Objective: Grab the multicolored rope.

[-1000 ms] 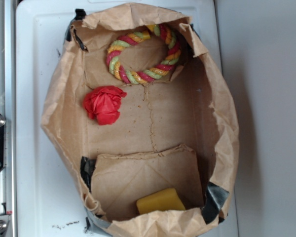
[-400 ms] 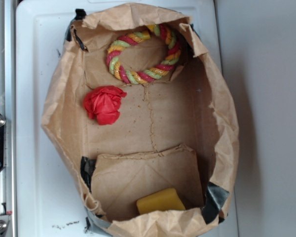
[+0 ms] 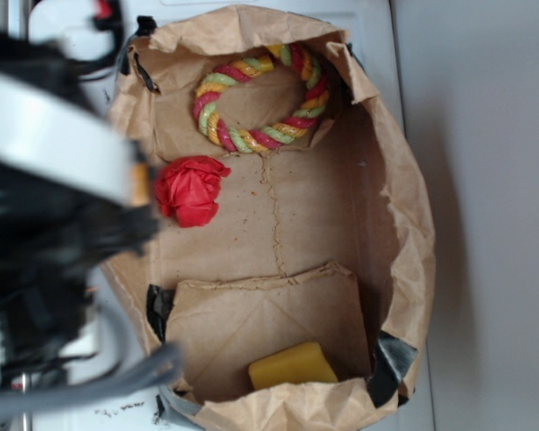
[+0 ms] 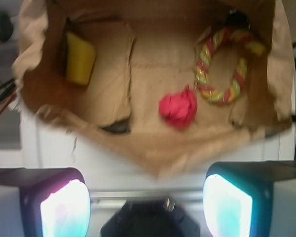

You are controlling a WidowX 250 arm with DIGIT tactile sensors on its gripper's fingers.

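Observation:
The multicolored rope point(image 3: 251, 141) is a twisted ring of red, yellow and light green strands. It lies flat at the far end of an open brown paper bag point(image 3: 404, 224). In the wrist view the rope point(image 4: 222, 95) shows at the upper right, inside the bag point(image 4: 153, 148). My gripper point(image 4: 145, 187) is open, its two lit pads wide apart with nothing between them. It hangs over the white surface outside the bag's side, well away from the rope. My arm point(image 3: 54, 144) is a blur at the left of the exterior view.
A crumpled red paper ball point(image 3: 190, 189) point(image 4: 178, 108) lies in the bag just beside the rope. A yellow block point(image 3: 292, 365) point(image 4: 80, 59) sits at the bag's other end. The bag rests on a white surface point(image 3: 373, 22).
My arm has swung into the exterior view from the left, where the metal rail, the white surface and the bag's left side showed before. Rope, red ball and yellow block have not moved.

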